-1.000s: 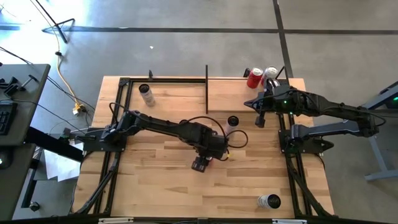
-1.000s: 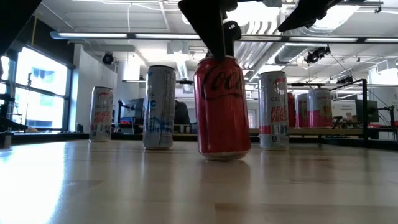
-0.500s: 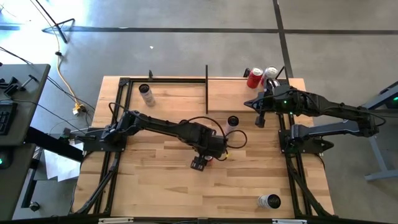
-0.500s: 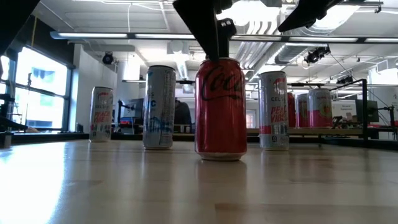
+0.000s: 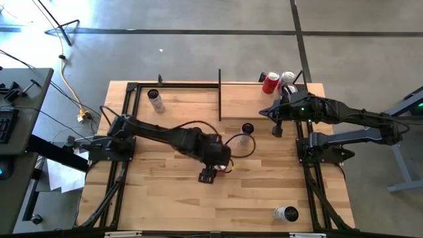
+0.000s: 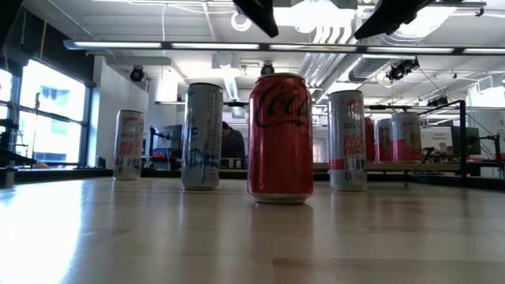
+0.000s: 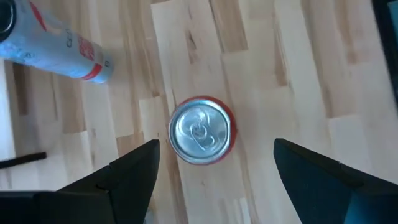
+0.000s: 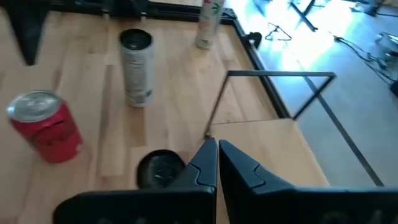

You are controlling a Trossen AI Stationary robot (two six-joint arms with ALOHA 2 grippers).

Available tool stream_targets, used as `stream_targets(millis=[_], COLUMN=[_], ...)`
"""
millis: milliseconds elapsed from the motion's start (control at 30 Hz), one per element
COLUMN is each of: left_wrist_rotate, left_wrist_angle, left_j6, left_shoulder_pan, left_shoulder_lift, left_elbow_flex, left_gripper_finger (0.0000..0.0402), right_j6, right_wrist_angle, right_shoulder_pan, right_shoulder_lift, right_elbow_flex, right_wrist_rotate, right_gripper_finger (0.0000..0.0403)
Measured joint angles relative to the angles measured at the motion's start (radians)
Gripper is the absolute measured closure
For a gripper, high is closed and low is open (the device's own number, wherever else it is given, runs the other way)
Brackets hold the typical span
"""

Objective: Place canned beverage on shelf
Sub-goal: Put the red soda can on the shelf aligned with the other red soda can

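Red aluminium cola can (image 7: 201,130) stands upright on the striped tabletop, well short of the pale wood shelf (image 5: 261,102) — left gripper (image 7: 214,163) hangs above, fingers apart; right gripper (image 8: 217,163) waits pinched together

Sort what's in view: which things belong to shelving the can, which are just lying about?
In the job: red cola can, upright; left claw, open above it; shelf.

Lying about: far-left slim can; dark-topped can beside the shelf; near-edge can; shelved red can; shelved white can; right claw, shut.
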Motion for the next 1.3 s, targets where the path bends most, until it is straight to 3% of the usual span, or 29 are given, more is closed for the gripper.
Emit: stream_targets(millis=[233,433,633,867,1000,1300], left_wrist_rotate=[-0.058,-0.056,-0.075,-0.126,-0.149,-0.277], left_wrist_angle=[0.316,0.665,1.097,1.382,1.443,1.432], left_j6=[-0.147,-0.376,-0.541,-0.526,-0.488,-0.480], left_shoulder_pan=[-0.067,-0.138,-0.163,-0.162,-0.162,-0.133], left_shoulder_lift=[-0.204,-0.376,-0.384,-0.323,-0.284,-0.277], left_elbow_flex=[-0.390,-0.739,-1.012,-1.129,-1.139,-1.138], left_gripper_finger=[0.0097,0.0119,0.0179,0.0311,0.0384,0.0397], right_j6=[0.015,0.057,0.053,0.084,0.084,0.108], right_wrist_angle=[0.007,0.015,0.025,0.031,0.044,0.054], right_shoulder_pan=[0.117,0.221,0.276,0.318,0.335,0.374], right_shoulder_lift=[0.014,0.081,0.133,0.138,0.138,0.138], right_elbow_flex=[0.000,0.000,0.000,0.000,0.000,0.000], right_wrist_rotate=[0.005,0.150,0.247,0.266,0.268,0.242], right_gripper_finger=[0.0402,0.0402,0.0402,0.0402,0.0402,0.0402])
